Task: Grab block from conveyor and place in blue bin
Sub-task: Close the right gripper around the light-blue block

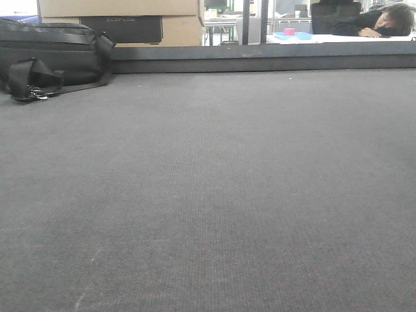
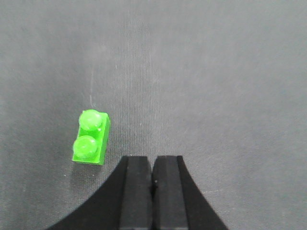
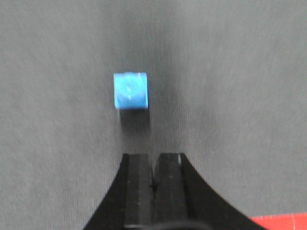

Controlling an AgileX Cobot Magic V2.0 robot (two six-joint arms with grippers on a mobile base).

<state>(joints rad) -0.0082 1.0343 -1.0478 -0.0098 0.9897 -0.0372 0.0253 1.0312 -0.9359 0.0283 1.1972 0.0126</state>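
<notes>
A bright green two-stud block lies on the dark grey conveyor, just left of and slightly ahead of my left gripper, which is shut with nothing between its pads. In the right wrist view a small blue block sits on the conveyor, blurred, ahead of my right gripper and a little to its left; that gripper is shut and empty too. The front view shows only bare conveyor with its dark raised rim at the back. The blue bin is out of view.
A black bag with straps rests on the belt's far left corner. Cardboard boxes stand behind the rim. A person leans on a white table far right. Red frame shows at the right wrist view's bottom corner.
</notes>
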